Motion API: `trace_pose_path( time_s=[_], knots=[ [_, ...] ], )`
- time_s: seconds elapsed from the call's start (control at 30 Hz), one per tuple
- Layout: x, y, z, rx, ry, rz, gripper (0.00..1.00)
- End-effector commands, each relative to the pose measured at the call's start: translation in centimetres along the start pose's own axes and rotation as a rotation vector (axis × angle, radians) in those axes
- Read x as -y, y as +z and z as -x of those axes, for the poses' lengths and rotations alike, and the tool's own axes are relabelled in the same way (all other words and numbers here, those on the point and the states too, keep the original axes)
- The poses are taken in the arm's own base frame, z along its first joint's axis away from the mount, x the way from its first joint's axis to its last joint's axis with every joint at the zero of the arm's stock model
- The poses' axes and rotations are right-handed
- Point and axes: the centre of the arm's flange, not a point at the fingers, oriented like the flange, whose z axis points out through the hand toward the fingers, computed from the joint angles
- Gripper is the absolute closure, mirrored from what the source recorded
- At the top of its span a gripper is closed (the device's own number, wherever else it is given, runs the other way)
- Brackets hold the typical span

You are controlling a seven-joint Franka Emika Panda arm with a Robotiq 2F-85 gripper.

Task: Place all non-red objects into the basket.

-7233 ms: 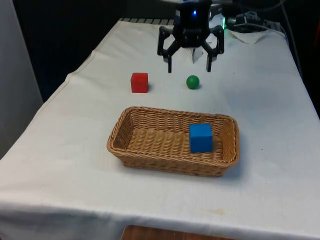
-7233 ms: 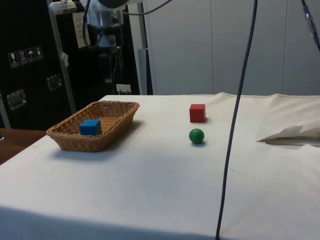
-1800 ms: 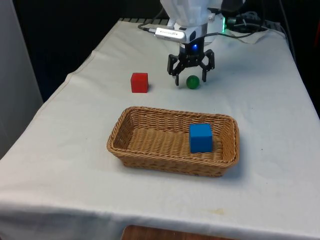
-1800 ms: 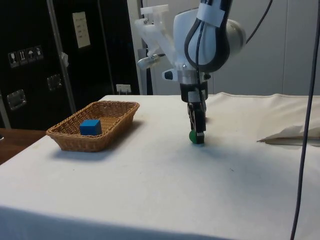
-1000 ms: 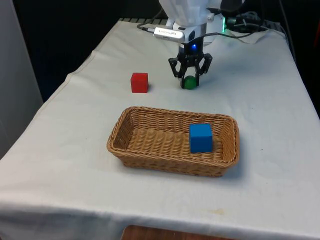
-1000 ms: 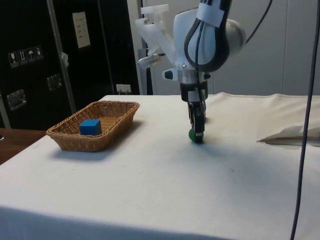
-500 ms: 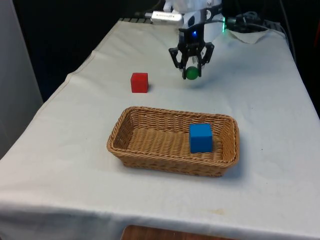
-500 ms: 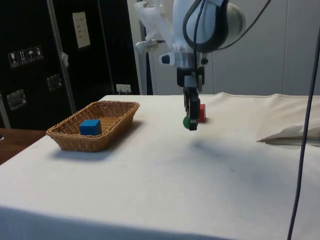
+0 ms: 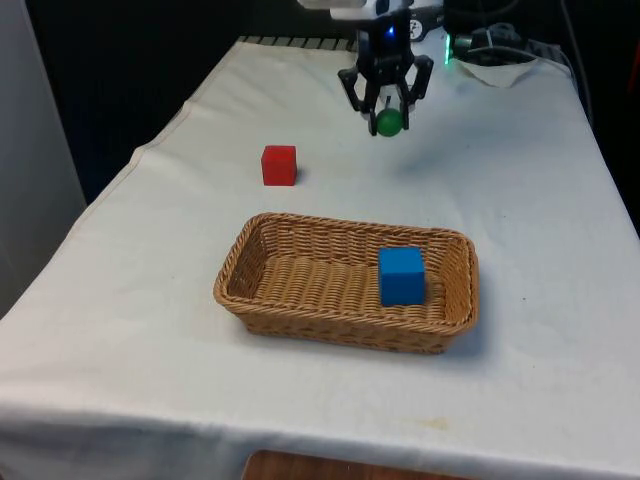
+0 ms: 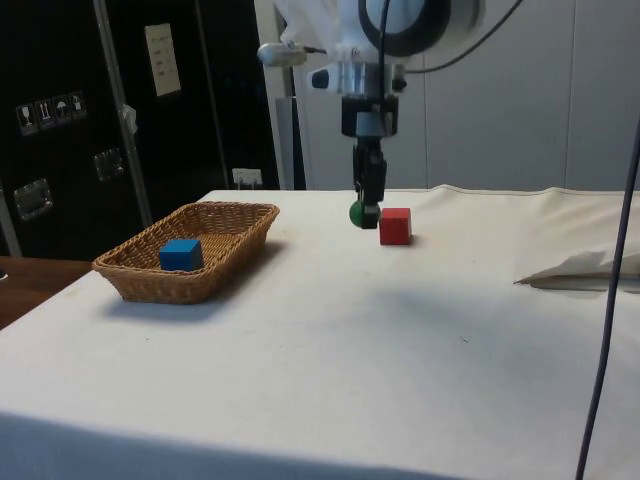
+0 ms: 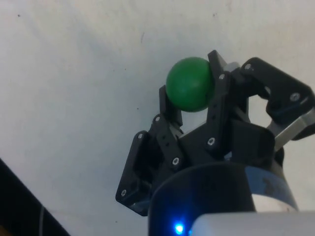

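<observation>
My gripper [image 9: 387, 118] hangs well above the white cloth at the table's far end, shut on a green ball [image 9: 388, 122]. In the side view the green ball [image 10: 358, 213] sits at the tips of the gripper [image 10: 364, 212], level with the red cube [image 10: 395, 226] behind it. In the wrist view the green ball [image 11: 189, 84] is pinched between the two black fingers [image 11: 217, 93] of the gripper [image 11: 191, 93]. The wicker basket [image 9: 300, 312] stands nearer the front with a blue cube [image 9: 402, 275] inside. The red cube [image 9: 279, 165] rests on the cloth toward the front view's left.
The basket [image 10: 222, 261] with the blue cube [image 10: 180, 254] is at the side view's left. A crumpled white sheet [image 10: 585, 268] lies on the cloth at that view's right. A dark cable [image 10: 615, 250] hangs down in front of the side camera.
The gripper closed on the green ball about a second ago and has since lifted it off the cloth, rising steadily.
</observation>
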Motion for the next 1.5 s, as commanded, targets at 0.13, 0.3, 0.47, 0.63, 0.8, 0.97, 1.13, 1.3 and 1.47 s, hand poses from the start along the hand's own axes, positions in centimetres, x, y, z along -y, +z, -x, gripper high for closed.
trace_pose_path(
  time_s=[0.13, 0.3, 0.47, 0.63, 0.8, 0.97, 1.13, 1.3, 1.47],
  knots=[
    [-0.7, -1.9, -1.0, -0.003, -0.001, -0.004, 1.00],
    [-1.0, -3.7, -2.1, -0.030, -0.006, -0.019, 1.00],
    [-1.8, -5.3, -3.4, -0.030, -0.005, -0.020, 1.00],
    [-2.6, -6.9, -4.8, -0.038, -0.006, -0.029, 1.00],
    [-3.6, -8.3, -6.5, -0.041, -0.006, -0.034, 1.00],
    [-4.3, -8.8, -7.6, -0.039, -0.008, -0.033, 1.00],
    [-5.4, -9.0, -9.5, -0.036, -0.009, -0.028, 1.00],
    [-6.2, -8.9, -10.9, -0.034, -0.010, -0.023, 1.00],
    [-6.7, -8.8, -11.6, -0.038, -0.009, -0.006, 1.00]
  ],
)
